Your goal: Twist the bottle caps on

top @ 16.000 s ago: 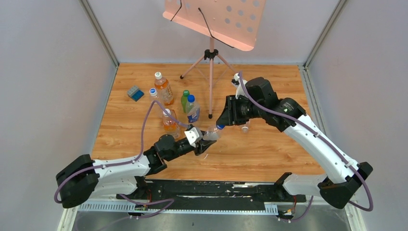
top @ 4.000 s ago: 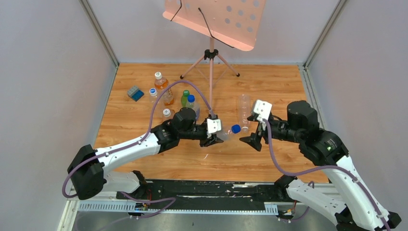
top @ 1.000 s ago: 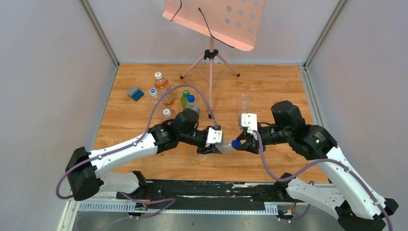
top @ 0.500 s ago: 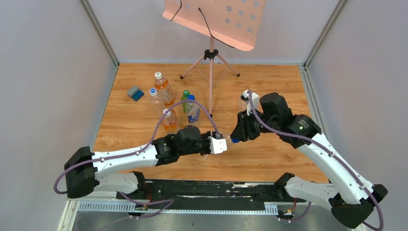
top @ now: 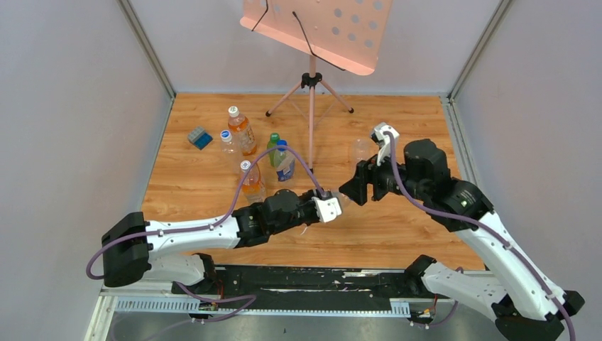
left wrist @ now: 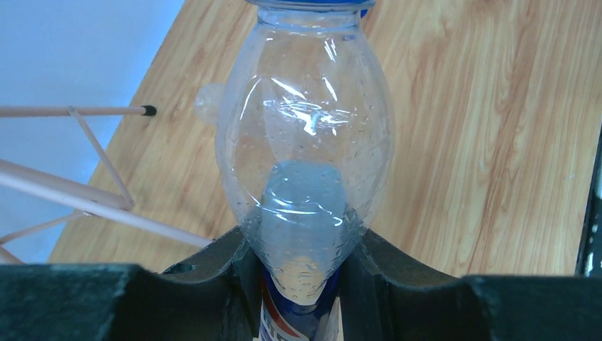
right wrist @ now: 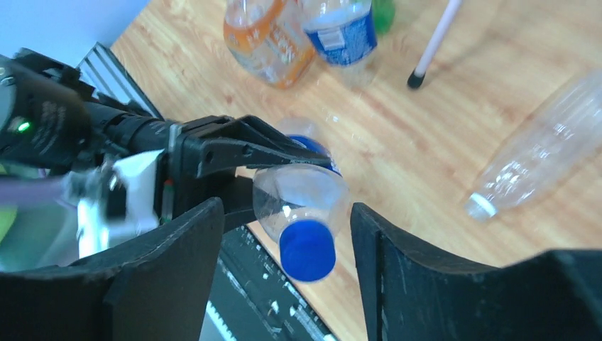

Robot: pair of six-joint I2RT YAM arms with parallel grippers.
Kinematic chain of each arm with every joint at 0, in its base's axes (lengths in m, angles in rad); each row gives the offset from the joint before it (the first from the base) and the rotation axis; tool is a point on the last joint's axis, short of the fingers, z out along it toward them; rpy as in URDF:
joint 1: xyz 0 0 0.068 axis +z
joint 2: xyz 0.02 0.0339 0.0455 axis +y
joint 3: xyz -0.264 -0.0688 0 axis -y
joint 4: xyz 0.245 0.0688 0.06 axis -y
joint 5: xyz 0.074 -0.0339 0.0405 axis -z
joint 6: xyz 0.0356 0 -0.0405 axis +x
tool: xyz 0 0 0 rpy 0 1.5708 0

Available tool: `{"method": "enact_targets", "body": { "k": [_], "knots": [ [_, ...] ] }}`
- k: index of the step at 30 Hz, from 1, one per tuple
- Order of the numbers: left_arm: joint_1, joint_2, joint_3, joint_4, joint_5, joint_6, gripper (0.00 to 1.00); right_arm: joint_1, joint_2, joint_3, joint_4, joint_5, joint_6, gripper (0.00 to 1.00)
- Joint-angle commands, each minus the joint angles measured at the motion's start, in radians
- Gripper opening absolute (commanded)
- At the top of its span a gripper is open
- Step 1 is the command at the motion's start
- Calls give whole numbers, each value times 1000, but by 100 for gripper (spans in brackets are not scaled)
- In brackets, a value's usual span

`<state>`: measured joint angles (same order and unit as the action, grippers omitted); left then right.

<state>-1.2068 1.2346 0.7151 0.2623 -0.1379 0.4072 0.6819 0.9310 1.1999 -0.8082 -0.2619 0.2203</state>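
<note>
Surface: wooden table [top: 397, 121]; grey walls [top: 71, 106]
Around: standing bottles [top: 243, 135]; music stand [top: 319, 28] behind
Left gripper [left wrist: 302, 256]: clamped on clear bottle [left wrist: 305, 128]; blue cap [right wrist: 307, 250] on
Right gripper [right wrist: 284, 213]: jaws apart; empty

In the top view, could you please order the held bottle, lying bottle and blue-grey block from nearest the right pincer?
From the right pincer:
1. Held bottle, at its fingertips.
2. Lying bottle, a little farther back.
3. Blue-grey block, far left rear.
</note>
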Motion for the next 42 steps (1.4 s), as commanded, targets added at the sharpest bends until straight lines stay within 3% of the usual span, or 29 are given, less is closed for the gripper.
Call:
{"method": "enact_targets", "body": {
  "k": [1,8,17,19,23,25,27,29,33,37,42],
  "knots": [
    [47,0,-16,147,66,-230,5,4,-89,-32,123,48,-90,68],
    [76,24,-12,231,147,-378,6,4,-124,-109,182,60,-54,69],
    [79,29,-17,282,183,-401,7,3,-131,-186,305,80,16,64],
    [79,28,-20,289,182,-401,7,3,-134,-198,325,78,32,58],
    [79,31,-24,291,180,-402,11,4,-137,-216,354,72,31,37],
    [79,27,-31,291,170,-402,19,3,-126,-214,361,72,19,22],
    [79,10,-42,291,149,-402,42,4,-109,-208,369,71,0,14],
    [80,-22,-56,278,142,-397,61,4,-87,-203,383,82,-24,12],
    [82,-124,-54,178,63,-370,86,4,-28,-181,407,84,-79,10],
    [83,-239,-47,49,-14,-363,97,3,29,-155,428,94,-140,10],
    [84,-413,-26,-145,-124,-386,100,4,112,-130,465,66,-168,9]
  ]
}}
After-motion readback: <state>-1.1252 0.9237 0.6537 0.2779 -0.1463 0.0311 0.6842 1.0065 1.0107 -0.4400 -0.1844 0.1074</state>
